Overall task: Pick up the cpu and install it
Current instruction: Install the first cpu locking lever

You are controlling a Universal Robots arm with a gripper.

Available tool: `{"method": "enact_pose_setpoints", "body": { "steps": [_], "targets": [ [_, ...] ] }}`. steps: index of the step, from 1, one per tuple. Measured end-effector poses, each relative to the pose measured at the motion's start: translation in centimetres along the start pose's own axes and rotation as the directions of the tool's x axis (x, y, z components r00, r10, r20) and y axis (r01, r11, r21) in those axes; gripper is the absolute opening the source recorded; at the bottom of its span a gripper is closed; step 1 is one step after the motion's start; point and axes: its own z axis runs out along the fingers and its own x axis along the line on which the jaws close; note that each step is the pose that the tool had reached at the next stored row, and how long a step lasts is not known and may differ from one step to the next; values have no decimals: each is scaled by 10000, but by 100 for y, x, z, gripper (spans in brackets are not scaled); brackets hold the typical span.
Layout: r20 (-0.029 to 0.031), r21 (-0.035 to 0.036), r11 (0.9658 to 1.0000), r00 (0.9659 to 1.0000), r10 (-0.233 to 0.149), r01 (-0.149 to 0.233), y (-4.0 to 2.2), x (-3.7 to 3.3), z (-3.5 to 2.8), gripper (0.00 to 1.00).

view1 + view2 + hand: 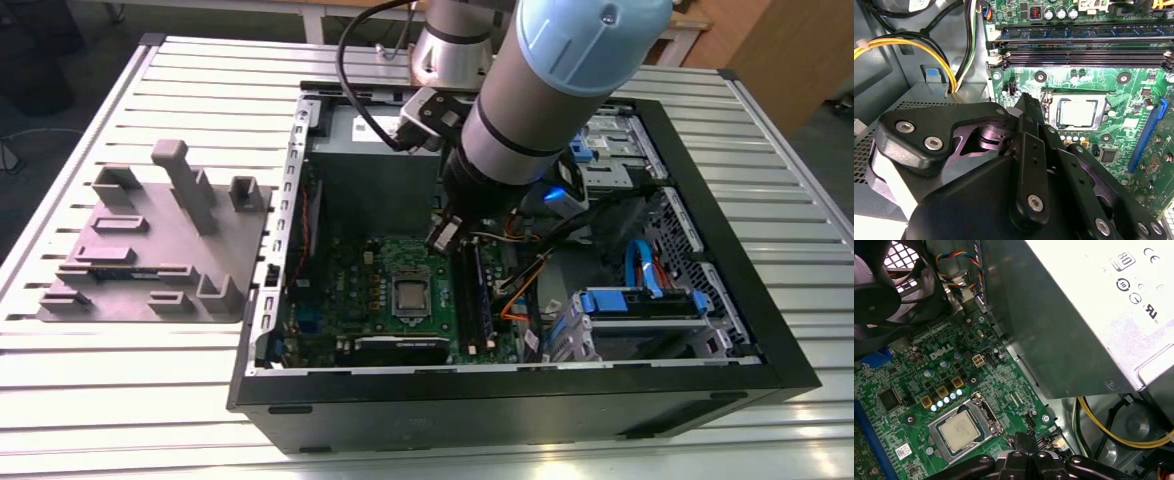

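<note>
The cpu (410, 295) lies flat in the metal-framed socket on the green motherboard (360, 285), inside the open computer case. Both wrist views show its silver top, cpu (1079, 112) and cpu (960, 432), square within the socket frame. My gripper (445, 238) hangs a little above the board, just off the socket's corner toward the memory slots. Its fingers meet at a narrow tip, with nothing held between them, gripper (1028, 102) and gripper (1023, 440). It does not touch the cpu.
A grey power supply box (1079, 315) stands close beside the gripper, with yellow and black cables (929, 50) below it. Memory slots (1084, 55), a fan (884, 285) and blue drive brackets (641, 300) crowd the case. A grey fixture block (154, 245) sits on the table at the exterior view's left.
</note>
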Motion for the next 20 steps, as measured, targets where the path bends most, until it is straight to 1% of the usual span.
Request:
{"method": "enact_pose_setpoints", "body": {
  "steps": [5,9,20],
  "targets": [
    [1,-1,10000,10000,-4,4,1,0,-2,10],
    [-1,0,10000,10000,-3,3,7,-2,-30,10],
    [6,12,10000,10000,-6,6,8,-2,-31,10]
  ]
}}
